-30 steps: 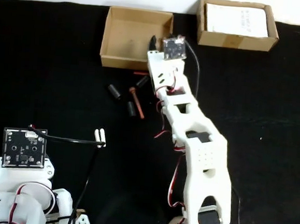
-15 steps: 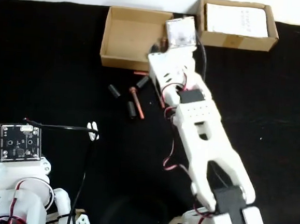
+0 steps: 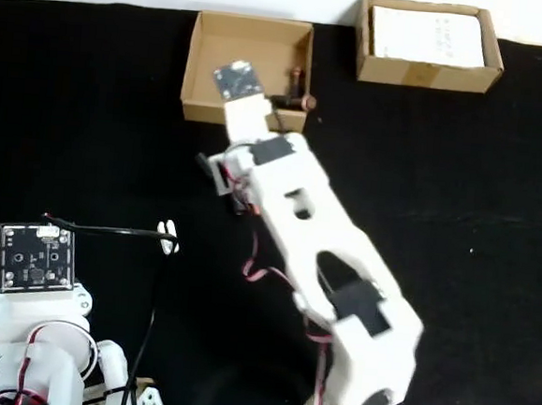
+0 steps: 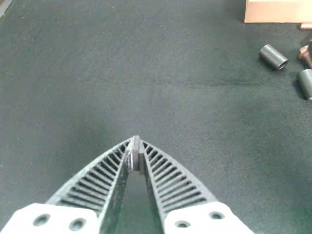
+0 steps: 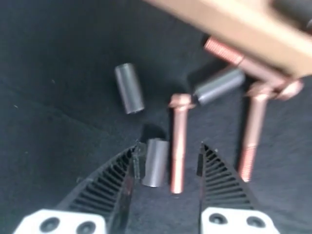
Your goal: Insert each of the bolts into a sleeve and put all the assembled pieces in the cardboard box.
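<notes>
Where right fingers (image 5: 109,184) gape, bolt (image 5: 177,141) and sleeve (image 5: 156,163) lie between.

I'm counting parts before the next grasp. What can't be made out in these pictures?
High view: the right arm covers most of the loose bolts and sleeves.
High view: a brownish shape at the right wall of the cardboard box is too small to identify.
Left wrist view: a sleeve and a bolt are cut off by the edge.
Right wrist view: blur merges two bolt heads.
</notes>
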